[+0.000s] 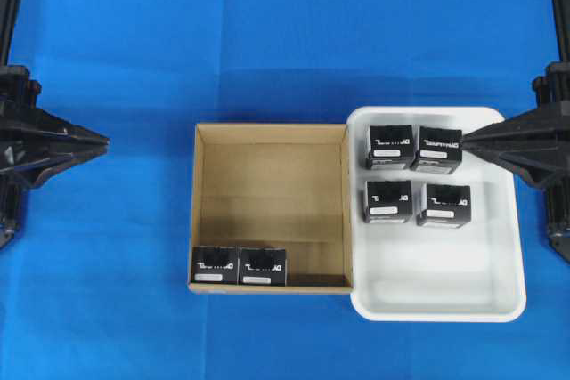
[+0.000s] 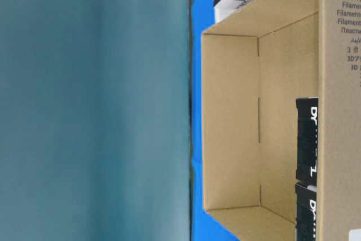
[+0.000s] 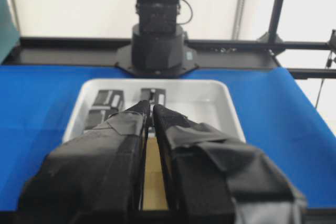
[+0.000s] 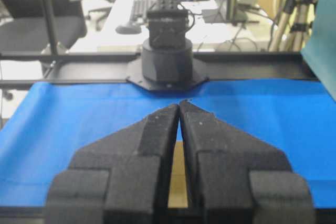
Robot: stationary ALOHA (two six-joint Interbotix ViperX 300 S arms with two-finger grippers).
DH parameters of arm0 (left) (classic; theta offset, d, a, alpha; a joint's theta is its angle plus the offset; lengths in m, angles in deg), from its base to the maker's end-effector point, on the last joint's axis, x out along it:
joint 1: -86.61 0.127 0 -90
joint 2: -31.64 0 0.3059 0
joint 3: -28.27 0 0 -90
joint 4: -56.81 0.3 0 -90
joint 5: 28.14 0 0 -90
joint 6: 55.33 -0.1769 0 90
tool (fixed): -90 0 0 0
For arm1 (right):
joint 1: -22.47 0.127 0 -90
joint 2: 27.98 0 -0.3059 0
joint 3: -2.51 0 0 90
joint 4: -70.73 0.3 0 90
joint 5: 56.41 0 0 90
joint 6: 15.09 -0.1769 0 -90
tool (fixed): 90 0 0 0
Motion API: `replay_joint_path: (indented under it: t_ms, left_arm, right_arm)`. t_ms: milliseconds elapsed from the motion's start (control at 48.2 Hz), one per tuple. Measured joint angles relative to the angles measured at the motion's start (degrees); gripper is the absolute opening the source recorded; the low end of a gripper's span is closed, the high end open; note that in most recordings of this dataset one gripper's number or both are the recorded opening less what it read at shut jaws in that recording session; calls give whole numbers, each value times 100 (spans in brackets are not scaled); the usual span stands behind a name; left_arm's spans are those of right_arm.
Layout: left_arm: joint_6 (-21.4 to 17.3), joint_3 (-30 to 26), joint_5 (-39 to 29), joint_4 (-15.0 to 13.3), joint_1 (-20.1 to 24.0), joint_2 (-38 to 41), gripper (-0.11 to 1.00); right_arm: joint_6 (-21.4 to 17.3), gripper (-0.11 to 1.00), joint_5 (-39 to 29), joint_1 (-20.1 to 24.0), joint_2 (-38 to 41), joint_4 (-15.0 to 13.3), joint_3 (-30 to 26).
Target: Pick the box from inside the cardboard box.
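The brown cardboard box point(image 1: 272, 153) sits at the table's middle; it also shows in the table-level view point(image 2: 231, 122). Two small black boxes stand against its front wall, one at the left point(image 1: 215, 265) and one beside it point(image 1: 262, 266); both show in the table-level view point(image 2: 306, 139). My left gripper point(image 1: 105, 141) is slightly open and empty, well left of the cardboard box; in the left wrist view point(image 3: 151, 106) its tips are slightly apart. My right gripper point(image 1: 465, 140) is slightly open and empty over the white tray's far right edge; in the right wrist view point(image 4: 179, 104) its tips are slightly apart.
A white plastic tray point(image 1: 445, 295) touches the cardboard box's right side and holds several identical black boxes point(image 1: 389, 146). It also shows in the left wrist view point(image 3: 210, 95). Blue cloth point(image 1: 107, 291) covers the table. The arm bases stand at the far left and right edges.
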Motion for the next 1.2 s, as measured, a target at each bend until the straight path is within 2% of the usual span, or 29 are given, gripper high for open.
replay_joint_path:
  t_ms: [62,125,249,498,623,934,1204]
  left_arm:
    - [79,0,-193,26,9,62,13]
    - [167,-9,-413,35,9,158,4]
    - [193,-88,-738,53,9,185,-5]
    - [229,-246,-1380,53,-9,70,-7]
    - [229,-343,-1635,53,-105,70,-7]
    - [237,-422,-1793,53,-132,79,-7]
    - [246,-457,-1890,53,-149,70,-7]
  right_arm:
    - [-53,10,-35,0,9,26,0]
    - [-123,2,-202,0,26,176,-9]
    - [-334,-1,-1046,-18,35,439,-132]
    - [-914,-1,-3120,-88,220,527,-905]
    - [-1037,-1,-4078,-97,492,527,-1415]
    - [-1063,-1,-5607,-62,1881,580,-2751]
    - [-1046,-1,-7216,-62,3331,589,-4140]
